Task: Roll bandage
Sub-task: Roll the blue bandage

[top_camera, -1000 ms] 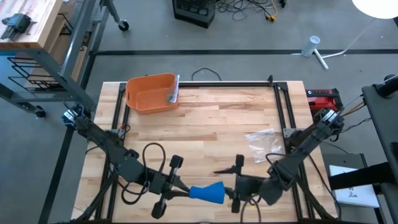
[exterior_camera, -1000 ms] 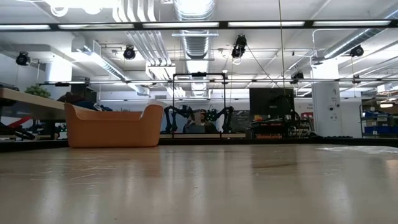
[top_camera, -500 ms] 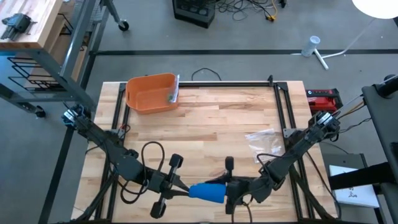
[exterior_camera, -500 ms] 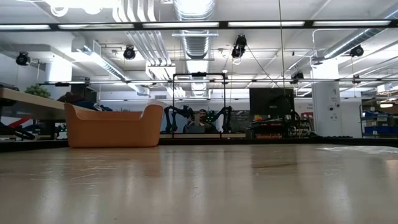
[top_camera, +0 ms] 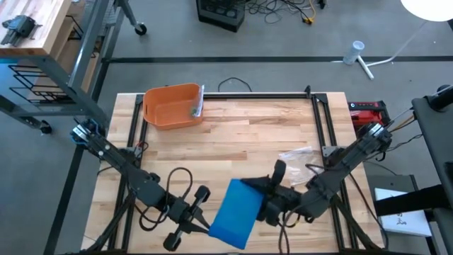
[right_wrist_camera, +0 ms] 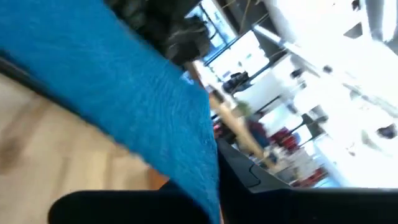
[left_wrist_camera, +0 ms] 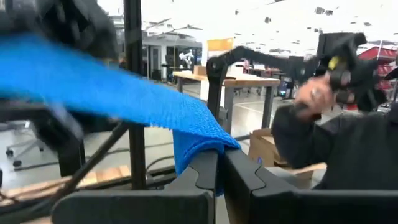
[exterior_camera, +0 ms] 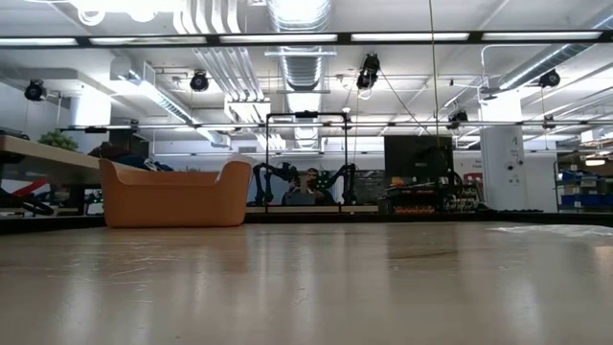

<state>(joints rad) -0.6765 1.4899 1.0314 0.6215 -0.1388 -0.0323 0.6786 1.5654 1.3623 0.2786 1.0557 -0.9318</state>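
An orange bin (top_camera: 170,106) sits at the far left of the wooden table (top_camera: 241,134); a crumpled clear plastic wrapper (top_camera: 299,160) lies toward the right side, well apart from the bin; a red device (top_camera: 368,110) rests just off the table's far right corner.

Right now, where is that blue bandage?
In the high view the blue bandage hangs spread at the table's near edge, pinched between the left gripper and right gripper.

Illumination is even and bright, supplied by ceiling strip lights (exterior_camera: 287,38). Both wrist views show heavy motion blur, with blown-out backgrounds. The tabletop (exterior_camera: 306,287) foreground is soft and reflects mild glare.
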